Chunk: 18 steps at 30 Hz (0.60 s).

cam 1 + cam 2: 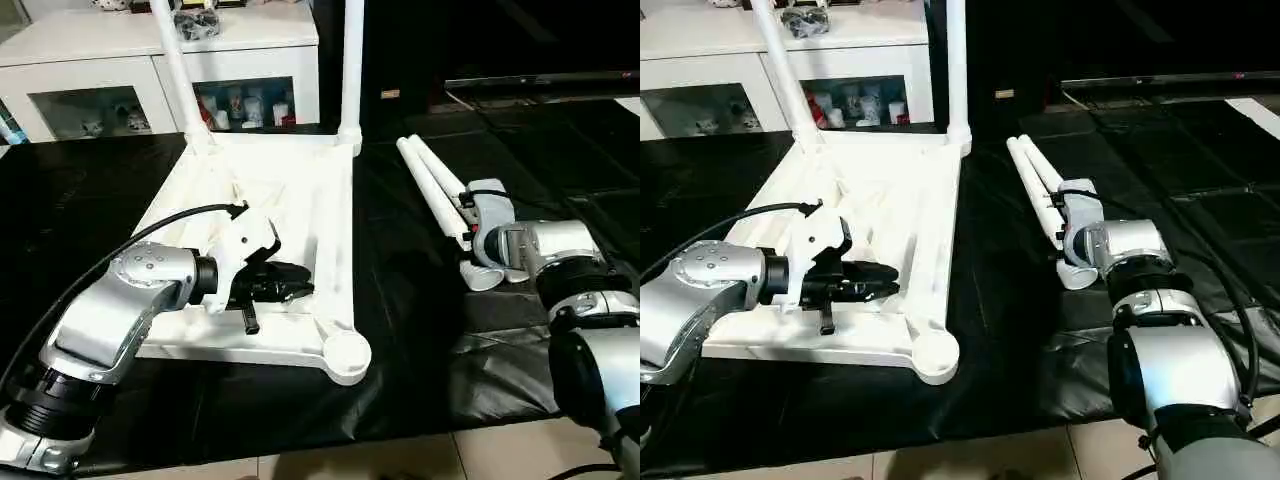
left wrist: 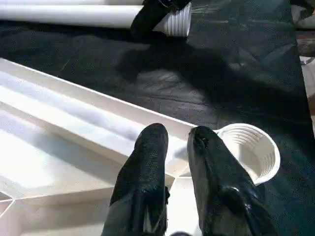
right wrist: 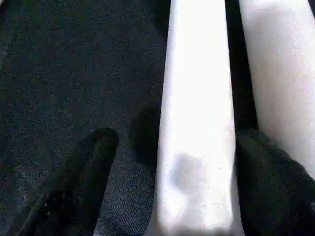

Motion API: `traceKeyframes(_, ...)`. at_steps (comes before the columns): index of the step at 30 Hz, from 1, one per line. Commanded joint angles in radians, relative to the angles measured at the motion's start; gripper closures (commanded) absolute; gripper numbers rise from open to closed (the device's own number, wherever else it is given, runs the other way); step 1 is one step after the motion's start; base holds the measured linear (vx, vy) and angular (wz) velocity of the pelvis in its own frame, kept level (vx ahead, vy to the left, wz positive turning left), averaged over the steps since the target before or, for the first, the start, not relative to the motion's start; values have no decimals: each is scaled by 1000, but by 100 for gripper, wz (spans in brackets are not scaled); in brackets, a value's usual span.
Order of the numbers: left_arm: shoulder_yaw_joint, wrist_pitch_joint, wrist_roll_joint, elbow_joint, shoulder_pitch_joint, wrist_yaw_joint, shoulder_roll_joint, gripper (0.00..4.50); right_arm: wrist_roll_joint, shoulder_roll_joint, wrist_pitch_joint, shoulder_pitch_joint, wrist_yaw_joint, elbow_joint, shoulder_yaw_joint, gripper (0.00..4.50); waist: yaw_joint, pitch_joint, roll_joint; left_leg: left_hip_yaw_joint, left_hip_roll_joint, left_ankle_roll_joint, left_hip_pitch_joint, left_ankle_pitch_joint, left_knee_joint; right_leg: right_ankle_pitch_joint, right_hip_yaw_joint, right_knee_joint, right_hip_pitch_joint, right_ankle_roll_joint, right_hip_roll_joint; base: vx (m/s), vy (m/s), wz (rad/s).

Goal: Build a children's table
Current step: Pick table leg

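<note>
- A white plastic table top (image 1: 300, 215) lies upside down on a black mat (image 1: 420, 330), ribbed underside facing up.
- Two white legs already stand upright in its far corner sockets: one far left leg (image 1: 178, 70), one far right leg (image 1: 351, 70).
- The near right corner socket (image 1: 347, 355) is empty, a round cup with ridges inside.
- The left gripper (image 1: 290, 290) hovers low over the near right part of the underside, beside that empty socket. Its two black fingers (image 2: 147, 172) are close together with a narrow gap and hold nothing.
- Two loose legs (image 1: 432, 180) lie side by side on the mat to the right of the table top, well apart from it.
- The right gripper (image 3: 172, 162) is lowered over the near ends of these legs. Its fingers stand wide, one on each side of a single leg (image 3: 197, 123); one finger sits in the gap between the two legs. They do not press on the leg yet.
- Behind the mat stands a white cabinet (image 1: 120, 70) with glass doors and small objects inside.
- A dark bundle (image 1: 197, 22) rests on the cabinet top.
- Pale floor tile (image 1: 400, 455) shows at the near edge of the mat.
</note>
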Motion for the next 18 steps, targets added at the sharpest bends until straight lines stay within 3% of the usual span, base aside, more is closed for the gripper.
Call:
traceKeyframes(1, -8, 7, -5, -16, -8, 6, 15, 352, 5, 2, 16, -7, 10, 20, -12, 102, 4, -71, -10, 1, 13, 17, 1, -193, -59, -304, 40, -68, 64, -213, -42, 0, 0, 0)
traceKeyframes(12, -11, 9, -7, -19, -10, 6, 11, 352, 18, 3, 16, -6, 26, 34, -20, 200, 3, -70, -10, 2, 12, 16, 1, -195, -59, -312, 40, -69, 63, -209, -41, 0, 0, 0)
traceKeyframes(18, -6, 5, -9, -10, -18, 12, 4, 352, 37, 8, -17, -4, 0, 35, -52, 249, 3, -70, -10, 2, 12, 17, 1, -196, -59, -314, 40, -69, 62, -211, -41, 0, 0, 0)
